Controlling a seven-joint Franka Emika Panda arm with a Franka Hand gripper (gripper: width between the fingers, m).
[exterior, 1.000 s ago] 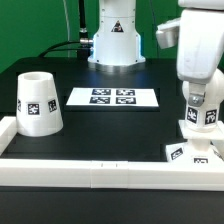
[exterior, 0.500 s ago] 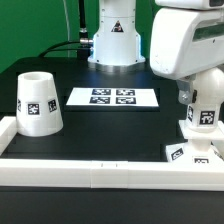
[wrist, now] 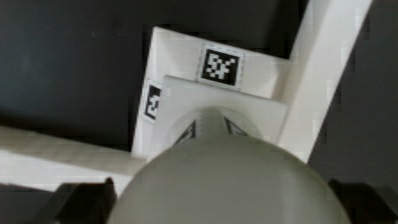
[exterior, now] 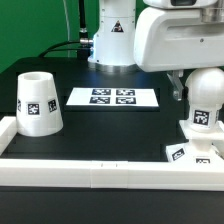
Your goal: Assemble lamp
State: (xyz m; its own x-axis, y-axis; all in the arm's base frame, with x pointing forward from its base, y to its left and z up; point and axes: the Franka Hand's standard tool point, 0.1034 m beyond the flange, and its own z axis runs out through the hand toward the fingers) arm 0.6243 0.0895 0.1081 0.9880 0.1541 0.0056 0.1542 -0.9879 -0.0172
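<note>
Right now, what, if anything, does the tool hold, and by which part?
The tool holds the rounded white plastic bulb by its sides.

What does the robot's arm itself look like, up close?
The arm is smooth, glossy white, built from bulky rounded casings, with darker grey bands where the segments meet. Thin black cables trail off behind its white foot.
</note>
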